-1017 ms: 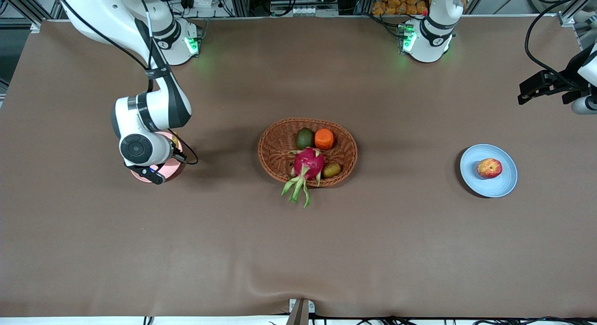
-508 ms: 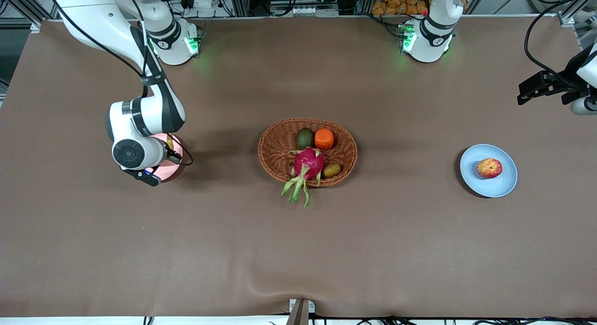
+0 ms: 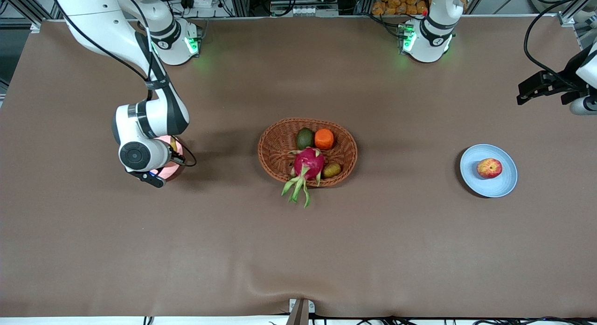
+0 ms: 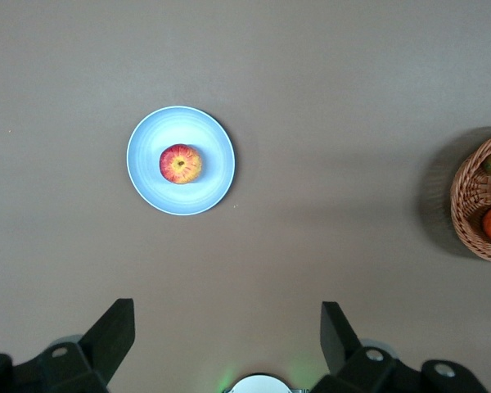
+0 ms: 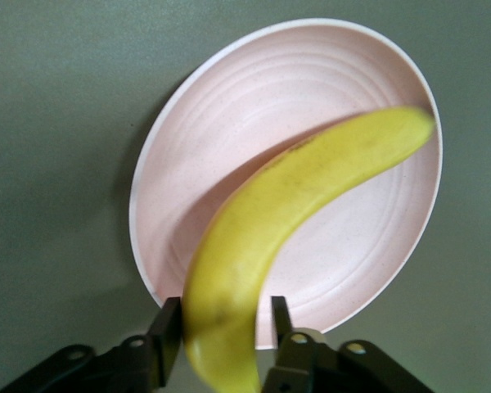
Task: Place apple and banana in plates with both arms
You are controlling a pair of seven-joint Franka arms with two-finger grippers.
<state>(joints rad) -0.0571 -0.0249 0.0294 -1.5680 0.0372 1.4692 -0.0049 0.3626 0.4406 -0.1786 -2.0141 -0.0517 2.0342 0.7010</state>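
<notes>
Right arm has shifted slightly; right gripper (image 5: 221, 336) over the pink plate (image 5: 229, 123) (brown tablecloth (image 3: 298, 250) beneath) with banana (image 5: 286, 213) between its fingers; left gripper (image 4: 227, 334) wide open, parked.

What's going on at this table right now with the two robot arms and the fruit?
The right gripper is over the pink plate with the banana between its fingers, about to set it down. The apple already lies on the blue plate. The left gripper waits, open, high above the table near its end. Other fruit stays in the basket.
</notes>
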